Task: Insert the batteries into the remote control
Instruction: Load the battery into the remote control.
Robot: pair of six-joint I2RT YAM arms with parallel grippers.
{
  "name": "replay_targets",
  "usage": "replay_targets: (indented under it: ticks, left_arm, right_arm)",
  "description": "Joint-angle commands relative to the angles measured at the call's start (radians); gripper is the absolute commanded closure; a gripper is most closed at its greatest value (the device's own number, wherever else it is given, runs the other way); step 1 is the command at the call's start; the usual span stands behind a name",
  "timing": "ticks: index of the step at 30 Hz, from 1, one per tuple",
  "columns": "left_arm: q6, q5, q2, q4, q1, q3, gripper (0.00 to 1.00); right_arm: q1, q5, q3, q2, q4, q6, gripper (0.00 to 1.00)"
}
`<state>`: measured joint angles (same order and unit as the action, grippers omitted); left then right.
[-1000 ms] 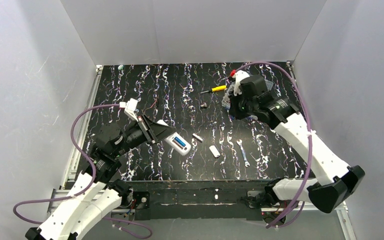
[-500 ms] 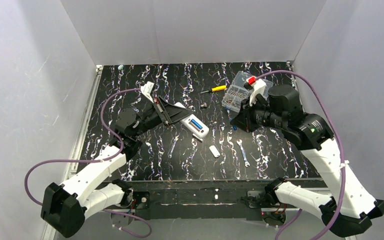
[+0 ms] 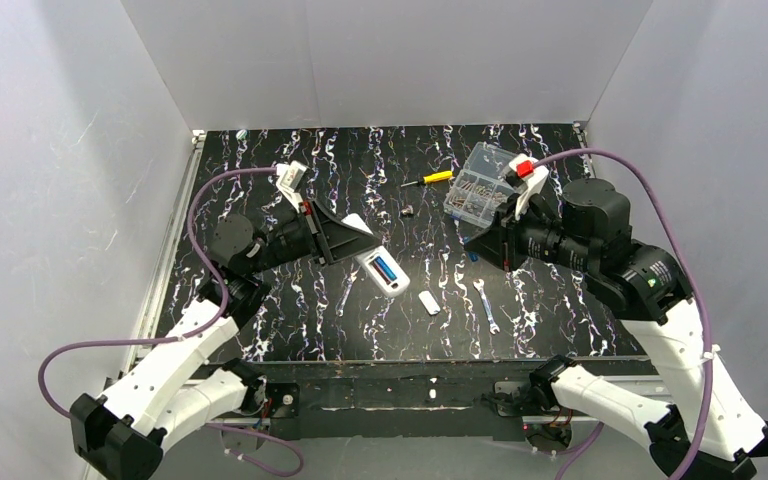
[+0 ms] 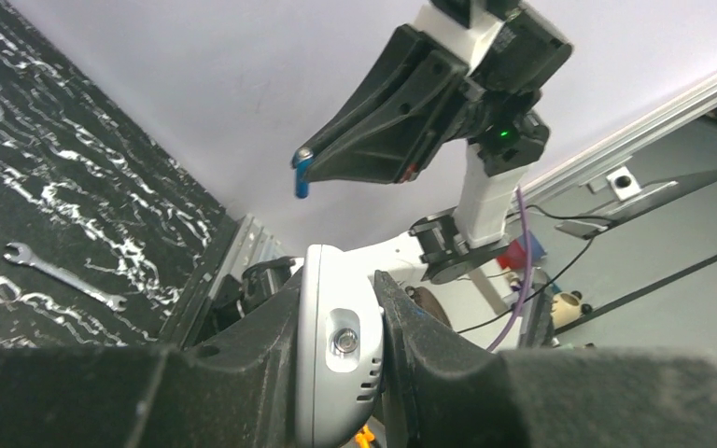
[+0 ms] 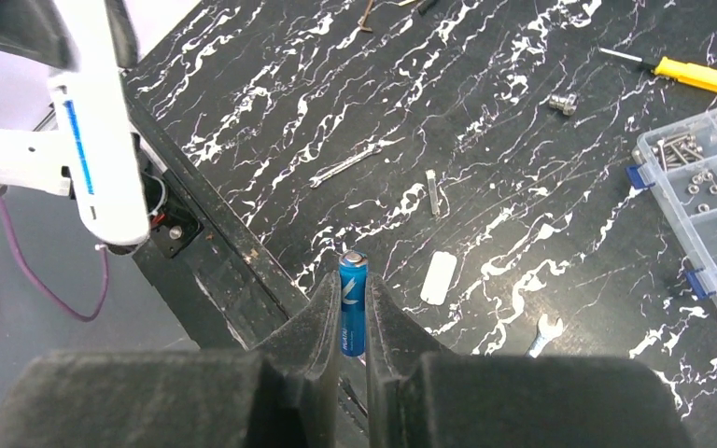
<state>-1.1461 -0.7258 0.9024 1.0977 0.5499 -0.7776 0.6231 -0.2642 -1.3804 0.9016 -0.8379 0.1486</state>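
My left gripper (image 3: 358,243) is shut on the remote control (image 3: 381,268), a slim white handset held above the table with its open back up and one blue battery (image 3: 387,271) lying in it. The left wrist view shows the remote's rounded end (image 4: 336,345) clamped between both fingers. My right gripper (image 3: 470,248) hovers to the remote's right, a short way off, shut on another blue battery (image 5: 353,303) that stands up between its fingers. The right wrist view has the remote (image 5: 103,140) at the upper left. The left wrist view shows that battery (image 4: 302,177) at the right gripper's tip.
A clear compartment box (image 3: 475,188) of screws sits at the back right, a yellow-handled screwdriver (image 3: 430,179) and a small metal part (image 3: 408,211) lie near it. A white cover plate (image 3: 429,302) and a silver wrench (image 3: 486,305) lie near the front; another thin wrench (image 3: 345,297) lies under the remote.
The left arm lifted the remote toward the middle and turned it. The right arm left the compartment box and came toward the remote with the battery.
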Motion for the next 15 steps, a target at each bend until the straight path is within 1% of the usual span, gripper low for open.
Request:
replay_targets:
  ticks: [1,5,7,9,11,13,15]
  left_arm:
    - [0.124,-0.032,-0.052,-0.045,0.003,-0.036,1.00]
    - [0.192,0.018,-0.082,-0.126,0.005,-0.025,1.00]
    - [0.214,0.049,-0.089,-0.169,0.009,-0.023,1.00]
    - [0.219,0.113,-0.095,-0.199,0.016,-0.008,1.00]
    - [0.197,0.196,-0.101,-0.199,0.023,0.023,1.00]
    - [0.144,0.271,-0.100,-0.175,0.033,0.050,1.00]
    - [0.099,0.360,-0.103,-0.194,0.048,0.068,1.00]
  right_arm:
    - [0.003,-0.055,-0.033,-0.017,0.076,-0.033,0.99]
    - [0.014,-0.056,-0.075,0.008,0.063,-0.034,0.99]
    - [0.050,-0.011,-0.109,0.034,0.040,-0.036,0.99]
    - [0.111,0.053,-0.130,0.051,0.031,-0.039,0.99]
    - [0.174,0.102,-0.149,0.070,0.028,-0.038,0.99]
    - [0.226,0.132,-0.177,0.098,0.011,-0.046,0.99]
    - [0.250,0.140,-0.216,0.133,-0.015,-0.060,0.99]
